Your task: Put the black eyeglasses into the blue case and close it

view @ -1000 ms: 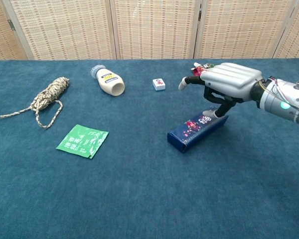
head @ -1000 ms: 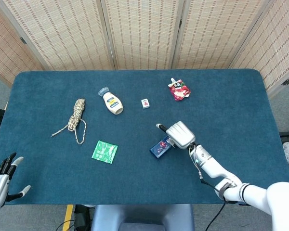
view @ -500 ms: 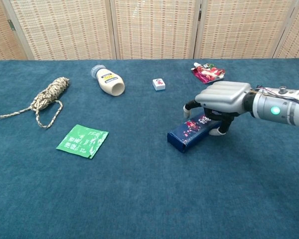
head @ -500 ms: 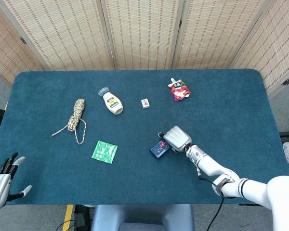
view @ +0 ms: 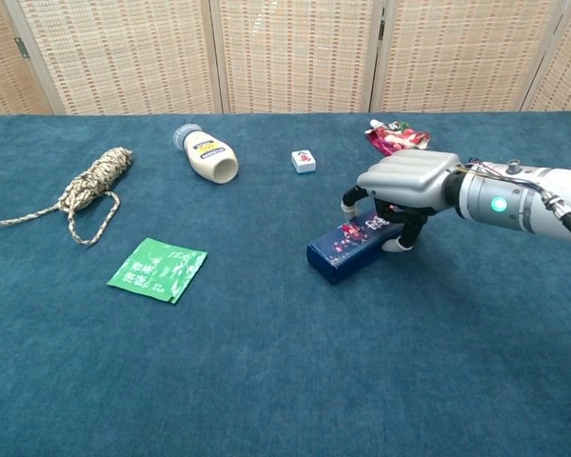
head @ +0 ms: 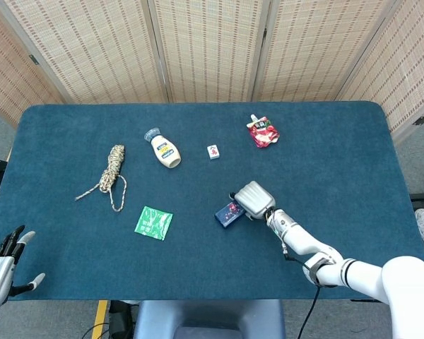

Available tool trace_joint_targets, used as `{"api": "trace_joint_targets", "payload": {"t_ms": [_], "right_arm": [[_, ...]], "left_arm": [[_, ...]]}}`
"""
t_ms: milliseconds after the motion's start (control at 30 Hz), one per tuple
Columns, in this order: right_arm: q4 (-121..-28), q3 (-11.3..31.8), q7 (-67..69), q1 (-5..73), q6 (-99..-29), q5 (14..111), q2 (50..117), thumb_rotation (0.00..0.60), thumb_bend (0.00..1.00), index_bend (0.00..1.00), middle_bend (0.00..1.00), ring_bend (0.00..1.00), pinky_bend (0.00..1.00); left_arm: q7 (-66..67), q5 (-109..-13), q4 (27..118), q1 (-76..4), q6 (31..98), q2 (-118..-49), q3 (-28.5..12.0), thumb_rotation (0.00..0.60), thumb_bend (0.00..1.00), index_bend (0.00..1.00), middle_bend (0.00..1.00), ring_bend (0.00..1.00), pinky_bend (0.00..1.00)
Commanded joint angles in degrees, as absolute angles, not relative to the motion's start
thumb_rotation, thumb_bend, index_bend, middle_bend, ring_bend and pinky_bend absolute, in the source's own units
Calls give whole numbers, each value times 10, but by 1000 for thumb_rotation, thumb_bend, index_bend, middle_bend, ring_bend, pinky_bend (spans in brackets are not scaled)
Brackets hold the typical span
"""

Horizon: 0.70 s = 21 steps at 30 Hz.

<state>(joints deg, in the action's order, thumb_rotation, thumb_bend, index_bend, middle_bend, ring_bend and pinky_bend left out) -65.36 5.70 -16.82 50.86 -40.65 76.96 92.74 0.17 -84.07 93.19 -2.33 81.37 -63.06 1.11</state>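
Note:
The blue case (view: 341,253), a closed dark blue box with a red flower print, lies on the table right of centre; in the head view the blue case (head: 227,213) sticks out to the left of my right hand. My right hand (view: 406,179) sits over the case's right end with fingers curled down on both sides, gripping it. From above, the right hand (head: 253,200) hides that end. My left hand (head: 1,265) hovers off the table's near left corner, fingers spread, holding nothing. No black eyeglasses show in either view.
A coiled rope (view: 90,183) lies at the left, and a white bottle (view: 207,155) on its side behind it. A green packet (view: 158,268) is near the front, a small white tile (view: 304,161) mid-table, and a red pouch (view: 396,137) behind my right hand.
My right hand has come down from above the case, closed around its right end and shifted the case slightly to the left. The left hand has barely moved.

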Motion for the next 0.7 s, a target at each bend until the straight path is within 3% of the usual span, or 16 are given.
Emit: {"api": "trace_joint_targets", "payload": {"t_ms": [33, 100, 133, 267, 367, 467, 600, 700], "right_arm": [[-665, 57, -169, 500, -419, 765, 920, 600, 296, 277, 913, 1000, 992], [-680, 57, -170, 492, -435, 764, 912, 600, 262, 69, 899, 1000, 992], [-687, 57, -170, 488, -443, 765, 908, 600, 250, 23, 888, 1000, 992], [-725, 58, -177, 462, -496, 771, 884, 600, 231, 0, 833, 978, 990], [-761, 60, -177, 434, -549, 775, 857, 600, 231, 0, 761, 894, 965], [-804, 59, -173, 397, -606, 778, 822, 600, 240, 0, 619, 723, 881], [-858, 41, -181, 341, -687, 798, 769, 600, 356, 11, 407, 378, 637], [-880, 22, -170, 293, -747, 818, 736, 600, 376, 65, 387, 322, 572]], "left_arm": [[2, -842, 932, -25, 815, -631, 9, 600, 250, 129, 13, 78, 257], [1, -846, 930, -27, 818, -634, 6, 600, 250, 129, 14, 78, 257], [1, -849, 930, -28, 820, -636, 5, 600, 250, 129, 14, 78, 257], [-5, -865, 921, -31, 834, -648, 0, 600, 250, 129, 13, 78, 257], [-4, -871, 913, -33, 841, -658, -3, 600, 250, 129, 13, 78, 257], [0, -871, 911, -37, 838, -662, -5, 600, 250, 129, 13, 78, 257], [9, -872, 916, -38, 843, -667, -9, 600, 250, 129, 14, 78, 257], [14, -875, 920, -40, 848, -670, -11, 600, 249, 129, 13, 78, 257]]}}
